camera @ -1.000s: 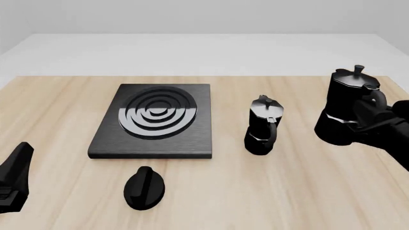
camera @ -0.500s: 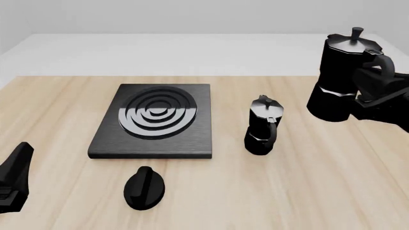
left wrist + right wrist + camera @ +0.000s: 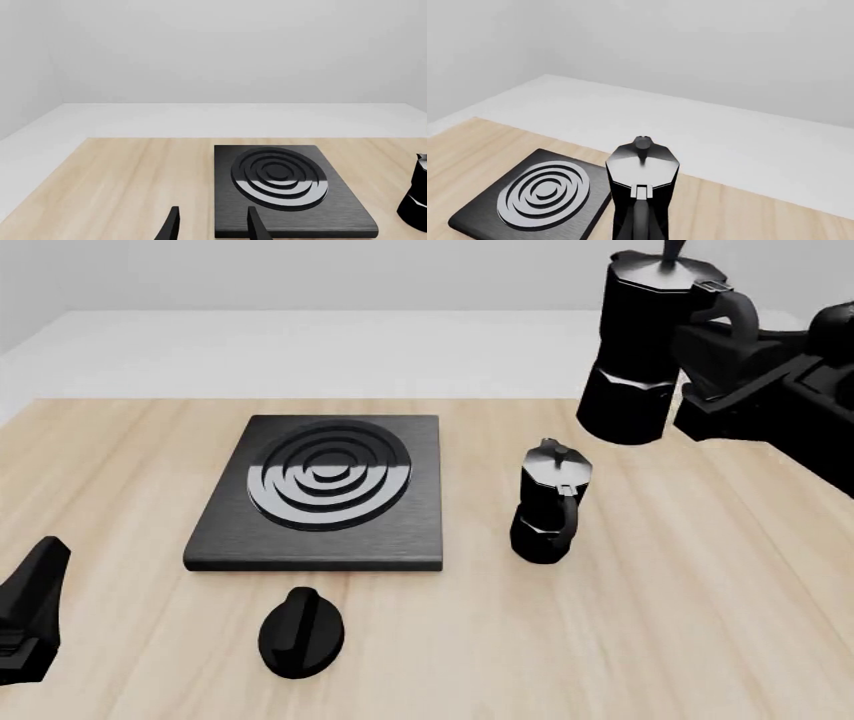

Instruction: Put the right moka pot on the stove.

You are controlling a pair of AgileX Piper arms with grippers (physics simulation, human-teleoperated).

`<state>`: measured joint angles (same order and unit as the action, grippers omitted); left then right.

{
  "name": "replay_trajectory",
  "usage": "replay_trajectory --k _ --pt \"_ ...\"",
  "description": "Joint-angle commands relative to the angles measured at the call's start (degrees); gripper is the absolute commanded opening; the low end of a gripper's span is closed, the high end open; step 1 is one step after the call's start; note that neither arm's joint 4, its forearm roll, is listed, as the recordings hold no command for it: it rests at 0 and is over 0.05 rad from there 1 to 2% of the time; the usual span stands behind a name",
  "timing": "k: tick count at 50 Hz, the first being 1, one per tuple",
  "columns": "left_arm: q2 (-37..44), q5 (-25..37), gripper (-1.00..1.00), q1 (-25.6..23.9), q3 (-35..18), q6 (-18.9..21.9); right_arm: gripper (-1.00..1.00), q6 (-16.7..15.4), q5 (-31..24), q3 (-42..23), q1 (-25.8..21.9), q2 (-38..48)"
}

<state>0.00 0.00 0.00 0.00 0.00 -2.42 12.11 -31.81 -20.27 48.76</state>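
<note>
My right gripper (image 3: 727, 340) is shut on the looped handle of the right moka pot (image 3: 647, 350), a black faceted pot held upright, high above the table and to the right of the stove. In the right wrist view the pot (image 3: 642, 185) fills the lower middle, with the stove (image 3: 537, 197) below and beside it. The stove (image 3: 320, 490) is a flat black slab with glossy rings at centre left; it also shows in the left wrist view (image 3: 283, 190). My left gripper (image 3: 212, 231) is open and empty, low at the near left (image 3: 38, 580).
The second, lookalike moka pot (image 3: 547, 502) stands on the table just right of the stove, below the lifted pot; its edge shows in the left wrist view (image 3: 417, 200). A small black round dial knob (image 3: 302, 632) lies in front of the stove.
My right gripper has lifted the right moka pot up and moved it left, toward the stove. The left arm, second pot and knob have not moved.
</note>
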Motion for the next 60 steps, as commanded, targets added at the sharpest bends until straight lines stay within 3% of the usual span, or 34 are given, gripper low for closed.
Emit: replay_trajectory --k 1,33,36,45,47,50,60 --pt "0.0 0.0 1.0 0.0 0.0 0.0 -1.0 0.3 5.5 -3.7 -4.4 4.9" --pt "0.0 0.0 1.0 0.0 0.0 0.0 -1.0 0.6 20.4 -8.6 -15.3 20.9" --pt "0.0 0.0 1.0 0.0 0.0 0.0 -1.0 2.2 22.4 -9.0 -16.4 22.5" --pt "0.0 0.0 1.0 0.0 0.0 0.0 -1.0 2.0 27.0 -10.1 -18.7 26.8" --pt "0.0 0.0 1.0 0.0 0.0 0.0 -1.0 5.0 28.4 -10.1 -20.0 27.8" --pt "0.0 0.0 1.0 0.0 0.0 0.0 -1.0 3.3 29.7 -9.9 -20.3 28.1" --pt "0.0 0.0 1.0 0.0 0.0 0.0 -1.0 3.2 35.5 -9.1 -23.8 31.9"
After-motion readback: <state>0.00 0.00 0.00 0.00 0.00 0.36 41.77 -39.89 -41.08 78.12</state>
